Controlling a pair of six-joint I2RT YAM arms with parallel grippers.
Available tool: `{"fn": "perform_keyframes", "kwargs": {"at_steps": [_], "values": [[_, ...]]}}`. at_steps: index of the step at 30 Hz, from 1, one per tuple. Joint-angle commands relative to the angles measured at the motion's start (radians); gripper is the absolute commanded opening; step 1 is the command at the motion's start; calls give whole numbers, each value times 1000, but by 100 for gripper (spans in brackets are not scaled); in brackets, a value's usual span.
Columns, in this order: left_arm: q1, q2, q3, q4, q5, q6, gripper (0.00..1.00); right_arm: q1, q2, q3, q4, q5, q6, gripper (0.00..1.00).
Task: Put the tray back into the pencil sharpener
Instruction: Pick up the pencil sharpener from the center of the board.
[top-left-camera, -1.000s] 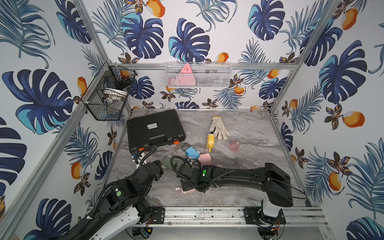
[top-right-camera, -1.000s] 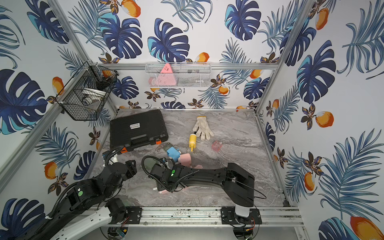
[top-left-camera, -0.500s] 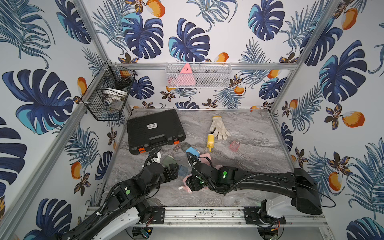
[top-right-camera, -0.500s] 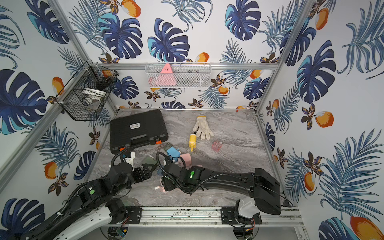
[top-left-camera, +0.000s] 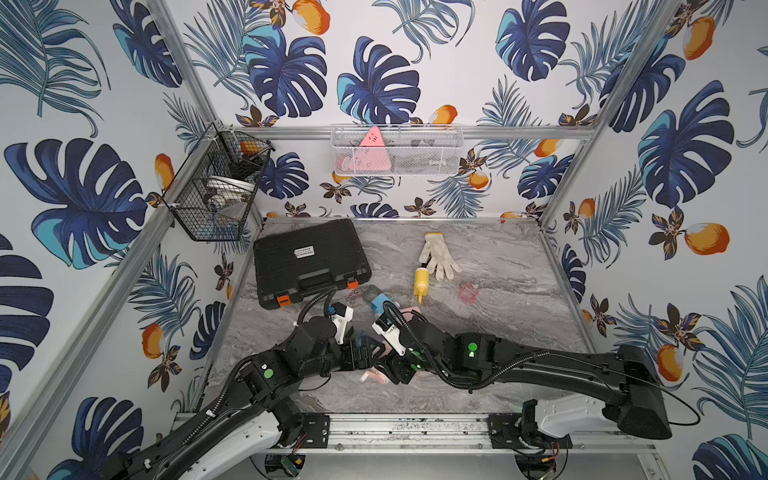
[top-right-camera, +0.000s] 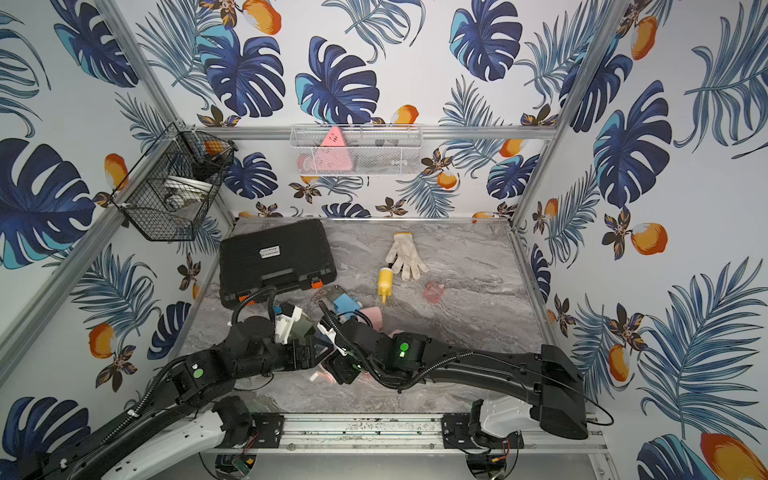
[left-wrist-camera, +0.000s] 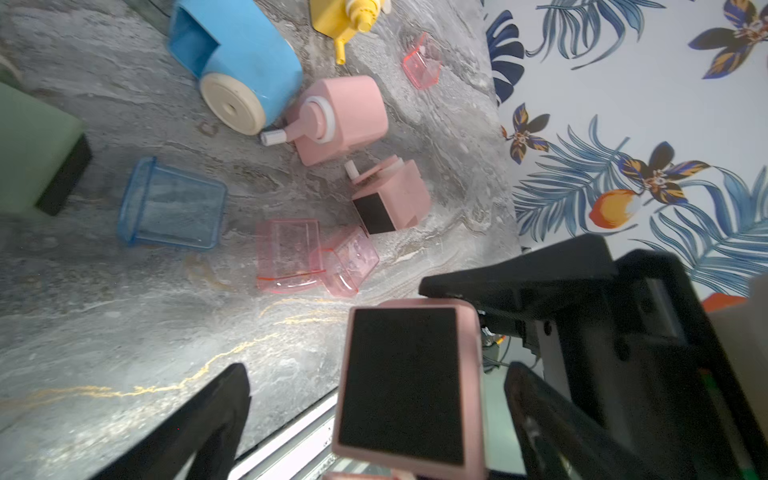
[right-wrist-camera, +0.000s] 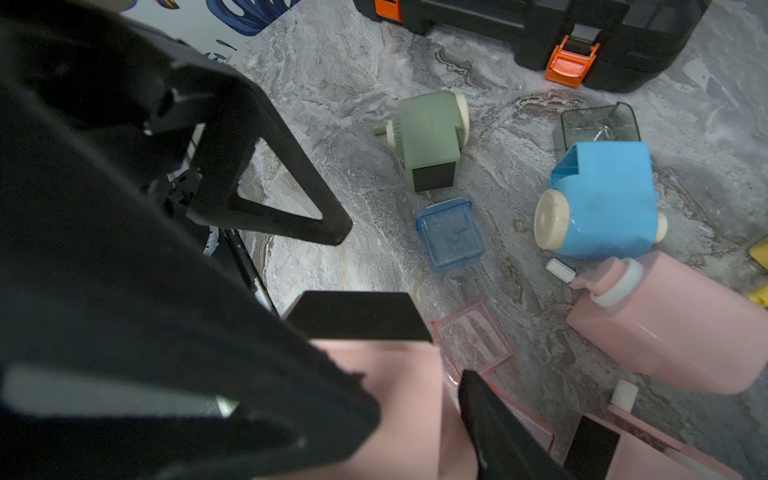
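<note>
Sharpener (right-wrist-camera: 395, 395) clamped between right fingers (right-wrist-camera: 494, 428); left fingers (left-wrist-camera: 199, 424) spread wide around it.

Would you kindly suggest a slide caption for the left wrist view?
Right gripper holds a pink sharpener within the open left gripper; pink trays and a blue tray lie loose beyond.

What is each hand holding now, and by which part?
The right hand grips a pink pencil sharpener by the sides of its body. The left hand is open and grips nothing.
</note>
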Motion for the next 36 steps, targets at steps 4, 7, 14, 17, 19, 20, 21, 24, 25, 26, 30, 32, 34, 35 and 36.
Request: {"fn": "perform_keyframes", "kwargs": {"at_steps": [4, 7, 14, 17, 19, 20, 21, 24, 25, 26, 30, 32, 34, 35, 36], "values": [[2, 15, 5, 53, 110, 4, 96, 0, -28, 8, 60, -14, -96, 54], [2, 18, 3, 64, 135, -7, 92, 1, -33, 14, 62, 4, -117, 54], [2, -5, -9, 73, 174, -41, 83, 1, -51, 5, 102, 1, -172, 55], [2, -13, -11, 81, 192, -54, 79, 0, -44, 12, 111, 9, -201, 54], [2, -11, -15, 97, 207, -67, 78, 2, -32, 22, 115, 4, -223, 54], [2, -9, -16, 104, 214, -70, 77, 2, -26, 27, 116, 2, -233, 54], [2, -6, -15, 108, 216, -71, 76, 2, -21, 32, 118, 1, -241, 54], [2, -3, -14, 112, 220, -74, 72, 2, -10, 37, 132, 8, -261, 54], [2, -1, -13, 115, 223, -75, 71, 2, -6, 38, 135, 13, -268, 54], [2, 0, -13, 115, 225, -77, 70, 2, -3, 40, 137, 16, -273, 54], [2, 0, -19, 119, 227, -83, 66, 2, 2, 40, 154, 15, -288, 54], [2, -3, -23, 132, 228, -90, 63, 2, 5, 38, 161, 11, -292, 55], [2, -6, -24, 142, 231, -95, 58, 2, 7, 35, 167, 13, -295, 55], [2, -6, -23, 144, 231, -96, 56, 2, 8, 34, 171, 14, -296, 55], [2, -7, -21, 143, 230, -98, 55, 2, 9, 32, 172, 14, -296, 56]]}}
